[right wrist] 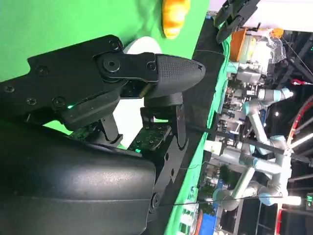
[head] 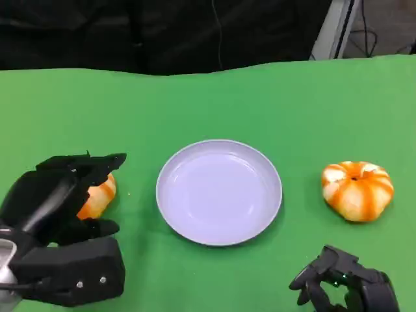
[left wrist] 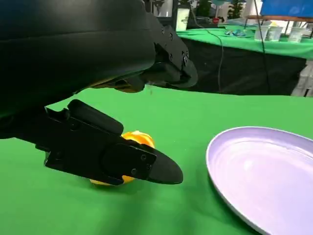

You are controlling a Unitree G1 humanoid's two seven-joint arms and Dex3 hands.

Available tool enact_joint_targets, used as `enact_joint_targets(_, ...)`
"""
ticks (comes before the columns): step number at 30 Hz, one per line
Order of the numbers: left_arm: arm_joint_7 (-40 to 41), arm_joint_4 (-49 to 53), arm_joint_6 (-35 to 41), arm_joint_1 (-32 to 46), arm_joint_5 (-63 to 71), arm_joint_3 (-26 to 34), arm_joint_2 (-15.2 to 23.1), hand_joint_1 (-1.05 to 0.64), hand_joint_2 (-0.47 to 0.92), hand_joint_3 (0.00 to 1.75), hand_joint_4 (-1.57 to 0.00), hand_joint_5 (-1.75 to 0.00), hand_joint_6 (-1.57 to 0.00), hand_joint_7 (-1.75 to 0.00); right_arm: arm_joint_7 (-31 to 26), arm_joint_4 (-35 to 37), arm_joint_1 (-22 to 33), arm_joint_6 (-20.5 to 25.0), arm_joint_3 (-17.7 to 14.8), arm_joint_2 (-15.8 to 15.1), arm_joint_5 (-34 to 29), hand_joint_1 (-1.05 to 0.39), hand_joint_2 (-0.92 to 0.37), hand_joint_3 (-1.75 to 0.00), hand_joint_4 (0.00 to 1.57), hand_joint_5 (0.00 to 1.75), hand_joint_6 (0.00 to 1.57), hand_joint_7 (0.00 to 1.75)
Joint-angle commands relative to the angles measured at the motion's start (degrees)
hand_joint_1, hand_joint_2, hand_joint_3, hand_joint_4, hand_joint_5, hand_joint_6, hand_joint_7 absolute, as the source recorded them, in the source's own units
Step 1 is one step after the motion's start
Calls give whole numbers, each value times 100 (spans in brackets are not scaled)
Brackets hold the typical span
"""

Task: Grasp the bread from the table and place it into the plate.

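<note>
A small orange-yellow bread [head: 99, 197] lies on the green table at the left, partly hidden under my left hand [head: 62, 195]. In the left wrist view the thumb [left wrist: 117, 159] lies in front of the bread [left wrist: 140, 139] and the other fingers arch above it with a gap; the bread rests on the cloth. The empty pale lavender plate [head: 219, 192] stands in the middle, its rim [left wrist: 215, 161] just right of the bread. My right hand [head: 341, 285] hovers low at the near right edge, holding nothing, its fingers [right wrist: 161, 73] nearly closed.
A larger round orange-and-white bun [head: 357, 190] sits on the table right of the plate, while the bread [right wrist: 175, 17] in the right wrist view is the left one. The green cloth [head: 214, 97] ends at a dark back edge.
</note>
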Motion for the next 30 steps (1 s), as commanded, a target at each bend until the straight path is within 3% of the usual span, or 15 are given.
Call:
enact_joint_targets(1, 205, 1063, 745, -791, 495, -464, -139, -63, 92, 20, -18, -14, -27, 0, -9, -108, 54, 9, -2, -42, 35, -70, -92, -46, 84, 155, 89, 122)
enact_joint_targets(14, 767, 3407, 1054, -2026, 491, -1390, -355, -59, 92, 15, -23, -14, -29, 0, -40, -107, 69, -39, -17, -45, -15, -69, -92, -46, 83, 156, 88, 123)
enact_joint_targets(29, 787, 4776, 875, -2706, 111, -1841, -548, -53, 92, 9, -27, -14, -32, -1, 0, -190, 121, 34, -6, -56, 20, -69, -92, -46, 83, 156, 88, 124)
enact_joint_targets(30, 1177, 4957, 548, -2705, 77, -1839, -524, -53, 92, 9, -27, -14, -32, -1, -5, -191, 125, 30, -4, -50, 15, -69, -92, -46, 83, 156, 88, 124)
